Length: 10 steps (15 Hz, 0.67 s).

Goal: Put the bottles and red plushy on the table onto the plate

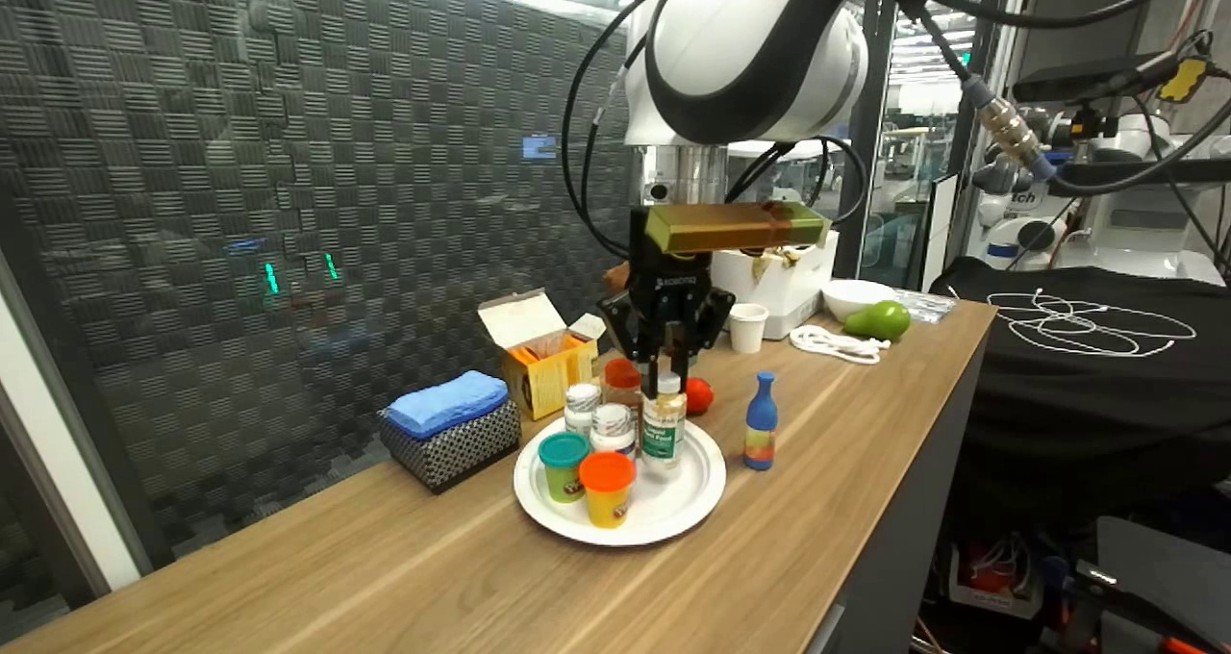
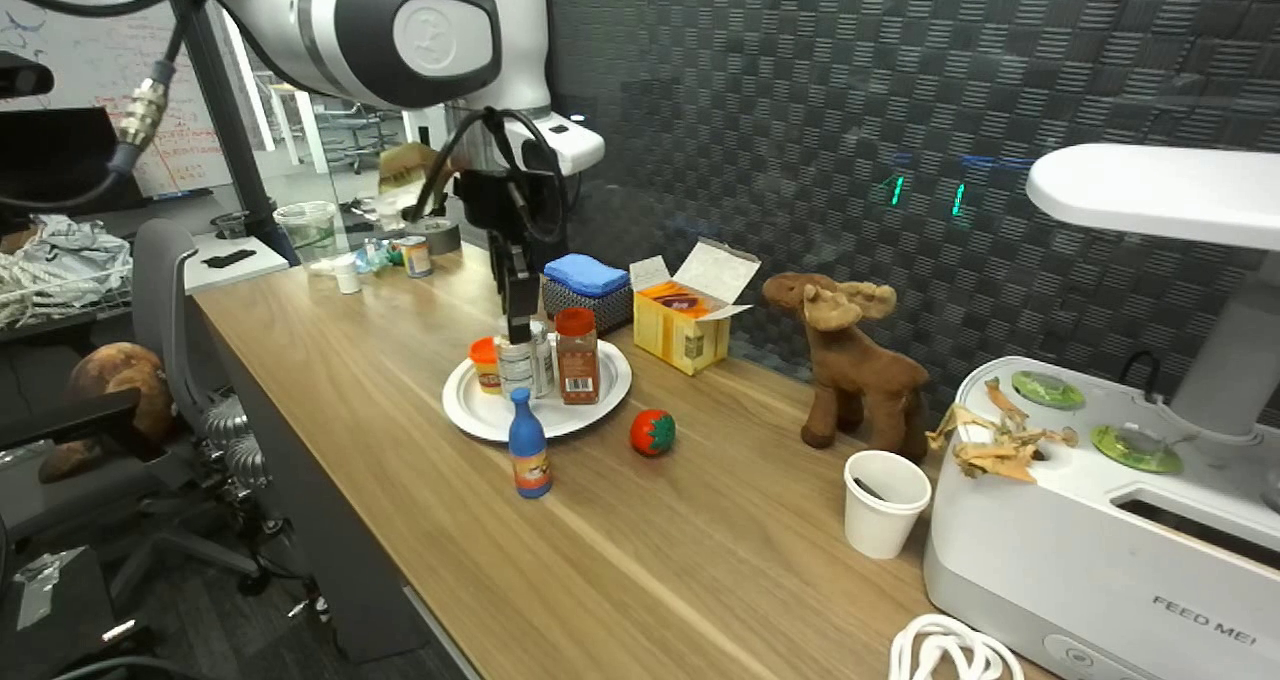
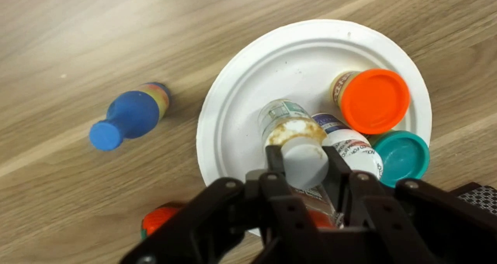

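Bottle with the green label [image 1: 664, 435] is upright over the plate [image 3: 207, 132], the gripper [image 3: 304, 161] clamped on its cap, presumably so that the base is left free for setting down beside the crowded white jars [image 1: 613, 431]; whether it touches the plate cannot be told. The red plushy [image 2: 653, 432] and blue bottle [image 1: 760, 423] rest on the table [image 1: 414, 558], off the plate, likely awaiting their turn. In the wrist view the gripper's body hides part of the plushy and most of the red-capped jar [image 2: 577, 365]
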Available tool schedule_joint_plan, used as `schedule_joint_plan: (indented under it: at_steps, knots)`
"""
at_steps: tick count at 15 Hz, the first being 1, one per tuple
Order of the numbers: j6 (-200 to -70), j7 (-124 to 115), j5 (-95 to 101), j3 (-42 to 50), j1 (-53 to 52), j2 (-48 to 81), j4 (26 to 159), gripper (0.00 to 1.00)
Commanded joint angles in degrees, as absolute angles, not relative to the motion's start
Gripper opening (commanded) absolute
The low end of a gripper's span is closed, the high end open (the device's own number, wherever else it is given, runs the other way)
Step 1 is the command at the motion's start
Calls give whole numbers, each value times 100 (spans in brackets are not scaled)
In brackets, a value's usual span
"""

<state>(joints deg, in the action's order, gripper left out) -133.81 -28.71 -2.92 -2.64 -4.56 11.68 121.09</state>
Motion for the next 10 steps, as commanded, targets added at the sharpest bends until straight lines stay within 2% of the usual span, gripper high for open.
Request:
schedule_joint_plan:
  at_steps: [1, 10]
  knots:
    - [-13116, -2650, -411, -250, -503, 1316, 11782, 13]
    - [-12856, -2424, -606, -352, -558, 1322, 11799, 13]
